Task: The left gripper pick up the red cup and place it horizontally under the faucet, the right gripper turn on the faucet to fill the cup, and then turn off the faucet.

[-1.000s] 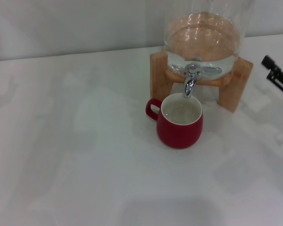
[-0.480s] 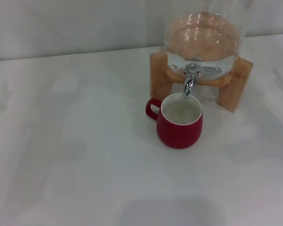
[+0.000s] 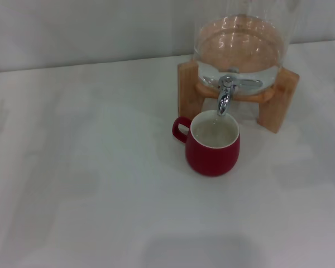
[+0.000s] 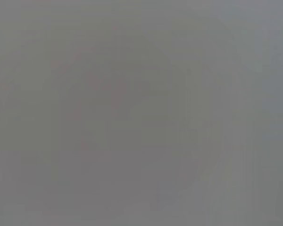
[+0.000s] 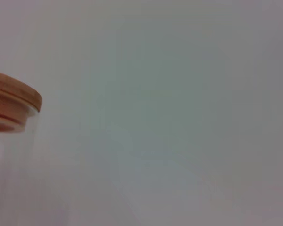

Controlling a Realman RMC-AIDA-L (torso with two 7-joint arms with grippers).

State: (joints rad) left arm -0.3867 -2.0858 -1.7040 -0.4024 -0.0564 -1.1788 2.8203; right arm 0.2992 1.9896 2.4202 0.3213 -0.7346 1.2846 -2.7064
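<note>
The red cup (image 3: 213, 148) stands upright on the white table, directly under the chrome faucet (image 3: 225, 95). Its loop handle points to the left and its white inside holds water. The faucet is fitted to a clear glass jar (image 3: 239, 44) on a wooden stand (image 3: 278, 100). No stream shows from the spout. Neither gripper is in view in the head view. The left wrist view shows only flat grey. The right wrist view shows the jar's wooden lid (image 5: 12, 101) and glass wall.
The white table (image 3: 89, 167) spreads to the left of and in front of the cup. A pale wall runs along the back edge.
The right gripper, seen at the right edge one second ago, has pulled out of the head view. The cup and faucet have not moved.
</note>
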